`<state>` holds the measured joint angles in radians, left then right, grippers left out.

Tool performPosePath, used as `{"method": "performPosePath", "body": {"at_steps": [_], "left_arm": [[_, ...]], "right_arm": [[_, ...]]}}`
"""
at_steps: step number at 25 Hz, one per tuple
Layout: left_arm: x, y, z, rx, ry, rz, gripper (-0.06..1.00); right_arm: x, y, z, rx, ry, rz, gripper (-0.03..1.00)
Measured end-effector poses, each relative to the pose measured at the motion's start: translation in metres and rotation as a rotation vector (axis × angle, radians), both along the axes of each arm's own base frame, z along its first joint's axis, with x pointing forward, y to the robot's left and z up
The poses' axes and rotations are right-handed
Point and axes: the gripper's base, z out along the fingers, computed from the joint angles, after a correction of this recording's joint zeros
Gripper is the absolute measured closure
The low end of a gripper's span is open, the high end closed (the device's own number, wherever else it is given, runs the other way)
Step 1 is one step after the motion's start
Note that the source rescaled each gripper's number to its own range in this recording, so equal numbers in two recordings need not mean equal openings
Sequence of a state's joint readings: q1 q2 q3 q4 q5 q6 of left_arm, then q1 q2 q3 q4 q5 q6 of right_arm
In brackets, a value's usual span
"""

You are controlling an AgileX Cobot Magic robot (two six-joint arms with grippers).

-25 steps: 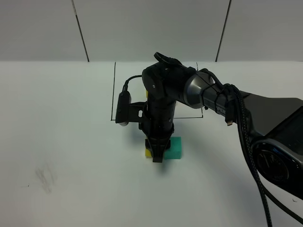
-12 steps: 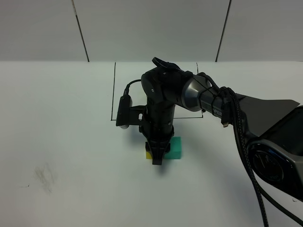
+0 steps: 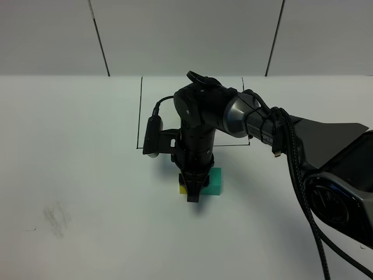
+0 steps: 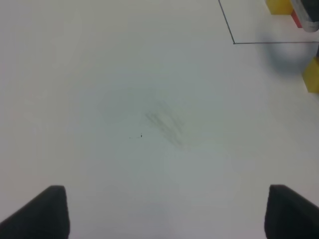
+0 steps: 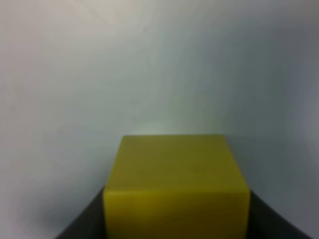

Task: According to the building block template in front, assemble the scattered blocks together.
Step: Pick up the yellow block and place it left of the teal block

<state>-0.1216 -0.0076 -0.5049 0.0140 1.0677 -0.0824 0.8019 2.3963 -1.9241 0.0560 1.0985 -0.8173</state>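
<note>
Seemingly midway: right fingers hold the yellow block between them, apparently touching the teal block beside them; red block unseen. Left fingers stand apart, empty.

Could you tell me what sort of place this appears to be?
Probably a robotics lab bench: a robot arm works over a bare white table with a drawn black rectangle, a yellow cube and a teal cube, plain grey panels behind.
</note>
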Motion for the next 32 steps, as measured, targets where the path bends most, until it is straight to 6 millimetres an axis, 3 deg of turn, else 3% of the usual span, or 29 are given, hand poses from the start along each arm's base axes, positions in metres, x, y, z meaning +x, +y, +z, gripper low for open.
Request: {"method": "performPosePath", "body": {"at_steps": [12,14,18,21,26,32], "left_arm": [[0.0,0.0,0.0,0.0,0.0,0.0,0.18],[0.0,0.0,0.0,0.0,0.0,0.0,0.18],[0.0,0.0,0.0,0.0,0.0,0.0,0.18],[0.0,0.0,0.0,0.0,0.0,0.0,0.18],[0.0,0.0,0.0,0.0,0.0,0.0,0.18],[0.0,0.0,0.0,0.0,0.0,0.0,0.18]], "right_arm": [[0.0,0.0,0.0,-0.006,0.007,-0.001,0.96],[0.0,0.0,-0.001,-0.008,0.009,-0.003,0.9],[0.001,-0.002,-0.003,-0.014,0.016,-0.016,0.65],[0.001,-0.002,0.0,-0.01,0.012,-0.019,0.55],[0.001,-0.003,0.031,0.032,-0.035,-0.072,0.44],[-0.002,-0.013,0.088,0.101,-0.097,-0.35,0.2]]}}
